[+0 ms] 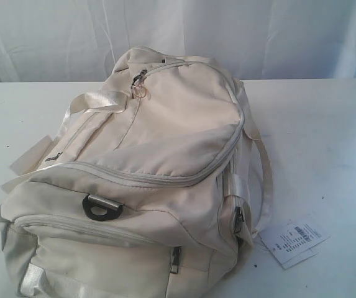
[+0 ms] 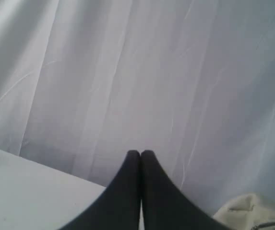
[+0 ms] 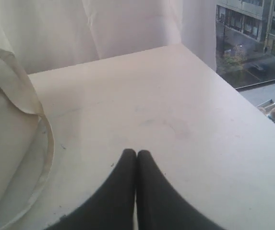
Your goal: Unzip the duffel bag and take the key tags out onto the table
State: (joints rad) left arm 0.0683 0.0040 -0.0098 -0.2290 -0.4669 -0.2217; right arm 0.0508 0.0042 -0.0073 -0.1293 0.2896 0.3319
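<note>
The cream-white duffel bag (image 1: pixel 146 180) lies on the white table (image 1: pixel 327 136), all its zips closed. Metal zip pulls (image 1: pixel 140 81) sit at its far end and a dark D-ring (image 1: pixel 101 208) near its front. The key tags are hidden. No arm shows in the exterior view. My left gripper (image 2: pixel 140 153) is shut, empty, above the table with a corner of the duffel bag (image 2: pixel 252 213) beside it. My right gripper (image 3: pixel 136 153) is shut, empty, over bare table (image 3: pixel 185 124), with the duffel bag (image 3: pixel 3 143) and a strap (image 3: pixel 46 143) to one side.
A white paper barcode tag (image 1: pixel 292 239) lies on the table by the bag's near right corner. A white curtain (image 1: pixel 258 31) hangs behind the table. The right wrist view shows the table's edge (image 3: pixel 252 100) and a window onto a street beyond.
</note>
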